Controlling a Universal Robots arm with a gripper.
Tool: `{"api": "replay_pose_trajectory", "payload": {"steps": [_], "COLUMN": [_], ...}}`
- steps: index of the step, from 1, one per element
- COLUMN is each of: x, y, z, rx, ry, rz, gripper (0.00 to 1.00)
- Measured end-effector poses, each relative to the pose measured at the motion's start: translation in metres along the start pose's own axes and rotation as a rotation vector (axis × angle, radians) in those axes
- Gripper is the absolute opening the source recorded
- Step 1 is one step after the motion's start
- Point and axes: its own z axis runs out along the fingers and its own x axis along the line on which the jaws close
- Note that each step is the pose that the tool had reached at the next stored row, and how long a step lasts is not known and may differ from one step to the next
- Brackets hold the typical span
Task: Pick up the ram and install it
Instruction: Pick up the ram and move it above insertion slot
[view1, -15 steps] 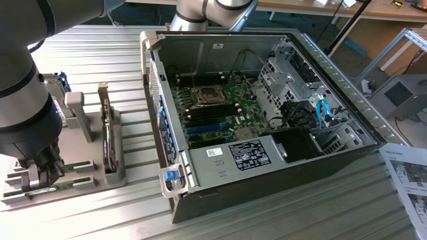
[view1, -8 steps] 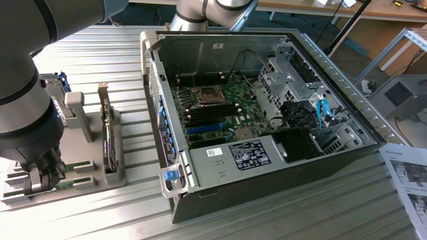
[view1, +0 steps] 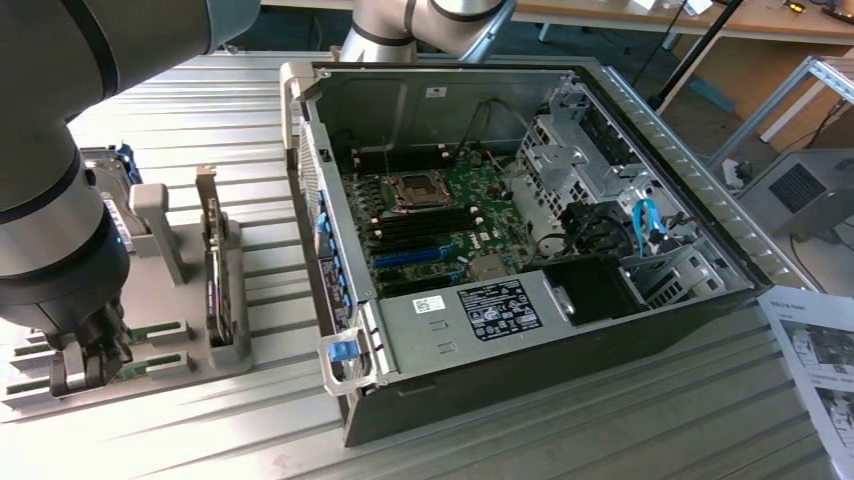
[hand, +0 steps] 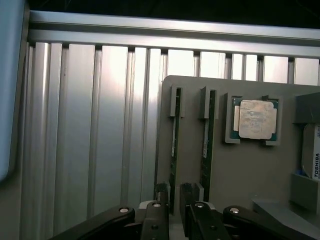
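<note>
Exterior view: open computer case (view1: 534, 390) sits mid-counter (view1: 200, 100), motherboard (view1: 441, 215) exposed. Grey fixture (view1: 174, 370) lies toward the counter edge at the exterior view's left, with the end effector (view1: 83, 365) low over it.

Wrist view adds detail: two sticks stand on edge in parallel fixture slots. The fingers (hand: 161, 192) are spread, over the middle of the ram (hand: 173, 150); contact not discernible. Second stick (hand: 205, 145) lies between the ram and the processor (hand: 257, 120).
</note>
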Motion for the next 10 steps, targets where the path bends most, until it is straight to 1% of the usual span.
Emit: {"api": "replay_pose_trajectory", "payload": {"steps": [3, 7, 10], "x": [0.0002, 0.0027, 0.003], "y": [-0.0001, -0.0002, -0.0002], "z": [0.0018, 0.0088, 0.0097], "rx": [0.0003, -0.0002, -0.0001], "ry": [-0.0003, 0.0001, 0.0001], "rz": [0.0, 0.0, 0.0], "gripper": [0.24, 0.24, 0.24]}}
